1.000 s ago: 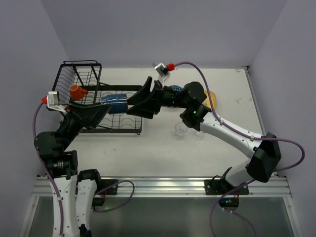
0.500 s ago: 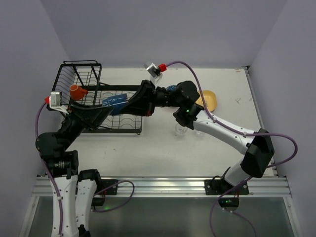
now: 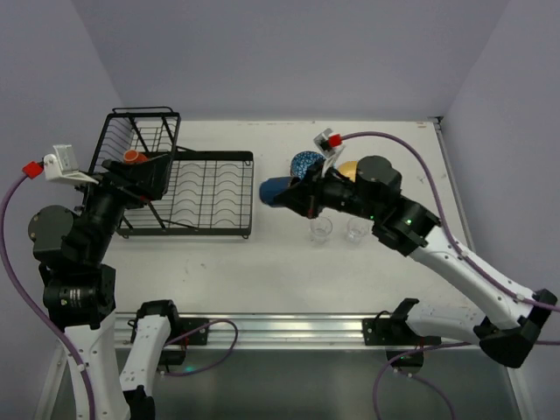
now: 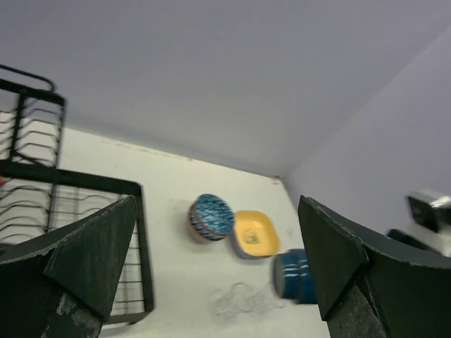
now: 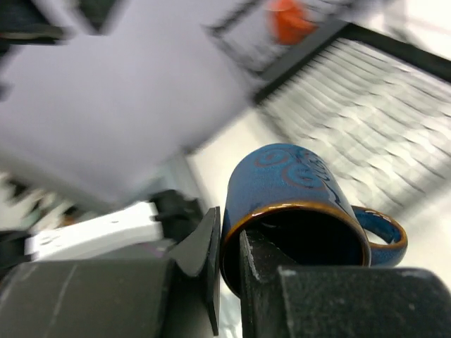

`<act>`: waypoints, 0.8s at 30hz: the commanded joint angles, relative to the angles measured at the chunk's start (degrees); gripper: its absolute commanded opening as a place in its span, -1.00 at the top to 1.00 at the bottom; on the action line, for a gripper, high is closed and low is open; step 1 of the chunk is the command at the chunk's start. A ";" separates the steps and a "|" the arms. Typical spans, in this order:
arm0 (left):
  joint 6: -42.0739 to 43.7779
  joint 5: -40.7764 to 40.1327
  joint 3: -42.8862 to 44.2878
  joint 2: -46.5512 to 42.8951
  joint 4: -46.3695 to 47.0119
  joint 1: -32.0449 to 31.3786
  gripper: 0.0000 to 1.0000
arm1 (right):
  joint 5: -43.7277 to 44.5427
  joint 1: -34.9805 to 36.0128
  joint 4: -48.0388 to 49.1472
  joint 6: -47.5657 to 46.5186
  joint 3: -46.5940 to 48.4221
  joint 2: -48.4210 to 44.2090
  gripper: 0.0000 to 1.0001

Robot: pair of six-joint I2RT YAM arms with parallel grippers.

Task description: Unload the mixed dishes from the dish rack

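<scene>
Between the fingers (image 5: 201, 267) of the right gripper (image 3: 296, 194): dark mug (image 3: 273, 190), blue glaze with swirl marks and a brown rim, held off the table (image 3: 262, 271) on its side. The fingers pinch its wall at the rim, one pad outside and one inside the mouth; the handle sits on the side away from them

Beside those fingers, on the far side: small blue-patterned bowl (image 3: 306, 162), upright on the table, with a yellow plate (image 3: 348, 169) just next to it, partly hidden by the wrist

Beside those fingers, on the near side: two clear glasses (image 3: 321, 229) (image 3: 356, 230), standing close together, apart from the mug

Ahead of the right fingertips, past the mug: dish rack (image 3: 210, 188), black wire; the mug is clear of its edge and not touching it. The flat slotted tray nearest the mug shows bare dividers

Close by the left gripper (image 3: 147, 179), at the raised basket end of the rack: orange mug (image 3: 131, 157), partly hidden by that gripper

Left fingers (image 4: 77, 260): spread wide, nothing between them; in the wrist view the bowl, the yellow plate and the dark mug appear far beyond the gap
</scene>
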 commanded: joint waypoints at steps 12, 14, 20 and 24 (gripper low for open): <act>19.17 -3.63 -5.21 -0.50 -11.09 -0.13 -1.00 | 30.48 -40.83 -39.76 -7.12 -11.15 -12.73 1.00; 18.81 -2.67 -6.96 -1.72 -10.74 -0.13 -1.00 | 30.14 -46.03 -37.82 -6.93 -12.11 -11.41 1.00; 20.74 -6.00 -9.70 -4.62 -10.83 -2.06 -1.00 | 28.73 -48.95 -36.32 -5.53 -11.76 2.03 1.00; 22.41 -9.16 -9.00 -4.46 -11.44 -5.48 -1.00 | 28.11 -49.03 -32.63 -3.34 -15.54 4.15 1.00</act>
